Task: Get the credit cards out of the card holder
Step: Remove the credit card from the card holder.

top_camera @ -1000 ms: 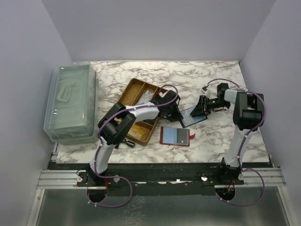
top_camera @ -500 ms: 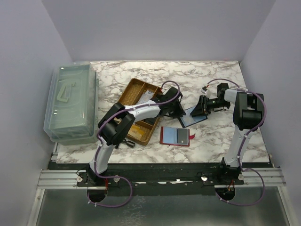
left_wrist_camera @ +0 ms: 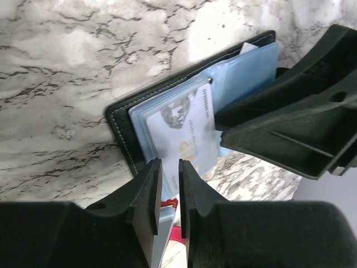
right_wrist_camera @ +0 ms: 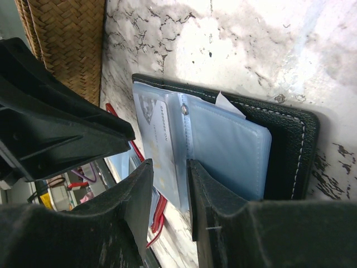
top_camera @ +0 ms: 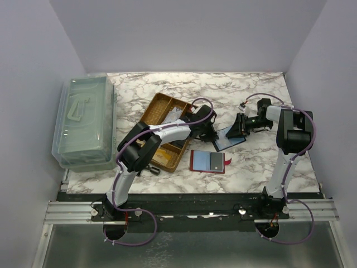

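The black card holder (top_camera: 228, 137) lies open on the marble, its blue plastic sleeves (left_wrist_camera: 245, 72) fanned out. A pale card (left_wrist_camera: 178, 131) sits in the top sleeve and also shows in the right wrist view (right_wrist_camera: 159, 145). My right gripper (top_camera: 239, 127) is shut on the edge of the sleeves (right_wrist_camera: 228, 145), one jaw on each side (right_wrist_camera: 170, 164). My left gripper (top_camera: 212, 133) hovers at the card's near end (left_wrist_camera: 170, 163). Its jaws are a narrow slit apart with nothing between them. A second card holder (top_camera: 207, 161), red and open with blue and grey inside, lies on the table in front of the holder.
A wicker tray (top_camera: 149, 109) holding small items stands left of the holder, under my left arm. A clear lidded plastic box (top_camera: 86, 120) stands at the far left. A small dark object (top_camera: 152, 169) lies by the tray's near corner.
My left gripper moved slightly toward the back of the table, then returned to the holder's near end. The right gripper and the holder have stayed put.
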`<control>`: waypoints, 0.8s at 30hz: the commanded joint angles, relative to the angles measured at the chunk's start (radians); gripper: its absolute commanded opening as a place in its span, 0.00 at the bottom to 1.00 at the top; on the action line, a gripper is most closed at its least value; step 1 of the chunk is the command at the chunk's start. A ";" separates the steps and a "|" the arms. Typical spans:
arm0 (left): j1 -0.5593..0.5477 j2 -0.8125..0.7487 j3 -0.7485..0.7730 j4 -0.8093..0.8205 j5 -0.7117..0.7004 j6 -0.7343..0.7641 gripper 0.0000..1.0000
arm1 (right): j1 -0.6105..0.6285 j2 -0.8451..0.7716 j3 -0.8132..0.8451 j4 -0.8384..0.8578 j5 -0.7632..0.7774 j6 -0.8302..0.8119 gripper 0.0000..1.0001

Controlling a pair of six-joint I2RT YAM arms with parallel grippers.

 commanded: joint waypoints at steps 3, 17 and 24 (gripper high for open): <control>-0.007 0.038 0.031 -0.054 0.013 -0.019 0.24 | -0.006 0.038 0.008 0.014 0.118 -0.032 0.38; -0.008 0.022 0.047 -0.055 0.003 -0.001 0.23 | -0.007 0.032 0.005 0.015 0.118 -0.031 0.38; -0.009 -0.018 0.021 -0.054 -0.025 -0.001 0.17 | -0.006 0.033 0.004 0.015 0.116 -0.032 0.38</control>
